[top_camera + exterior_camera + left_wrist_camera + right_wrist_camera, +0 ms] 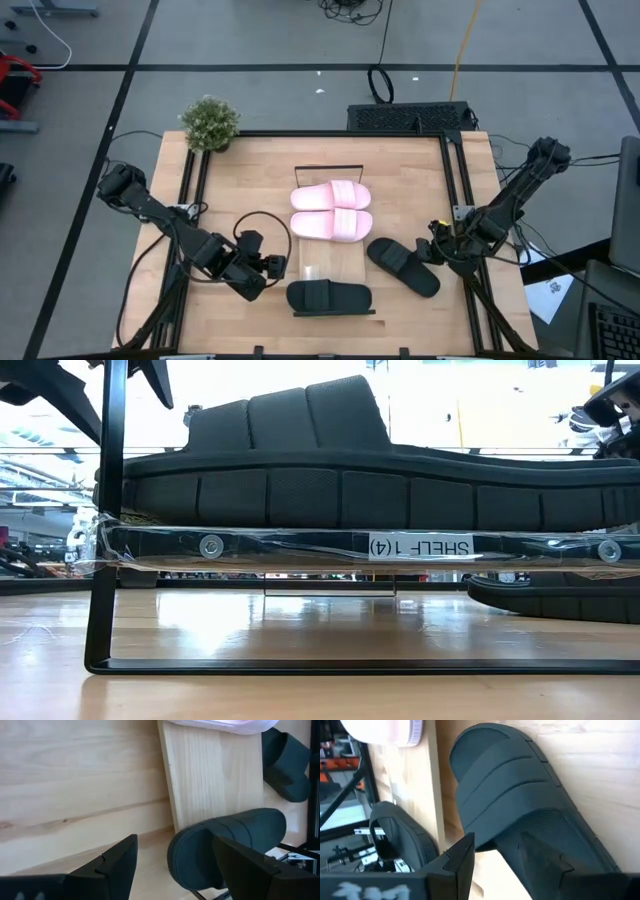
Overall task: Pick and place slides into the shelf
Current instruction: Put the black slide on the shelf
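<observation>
- Three of the four slides look placed: the two pale pink foam slides (pixel 331 210) lie side by side on the far half of the long light wooden shelf board (pixel 330 262), and one black ribbed foam slide (pixel 329 296) lies across the shelf's near end, by the thin black metal bar there.
- The last one, a second black slide with a wide ribbed strap (pixel 403 266), lies at a slant on the wooden surface (pixel 240 180), just off the shelf's right edge; this one is left to do.
- The right hand (pixel 437 251) sits at the outer end of that black slide, toward the surface's right edge. Its wrist view shows one finger (pixel 457 857) beside the sole, but I cannot tell whether it grips the slide.
- The left hand (pixel 268 268) hangs released, fingers spread and holding nothing, near the surface's front-left area, just beside the toe end of the placed black slide.
- Materials: the slides look like soft moulded foam, matte, with thick soles grooved along the side and broad arched straps; the pink ones are smoother.
- The shelf is pale, straight-grained wood, flat and narrow, raised on a black bar frame with a printed label on its edge (pixel 420 547).
- A small potted green plant (pixel 210 124) stands at the surface's far-left corner.
</observation>
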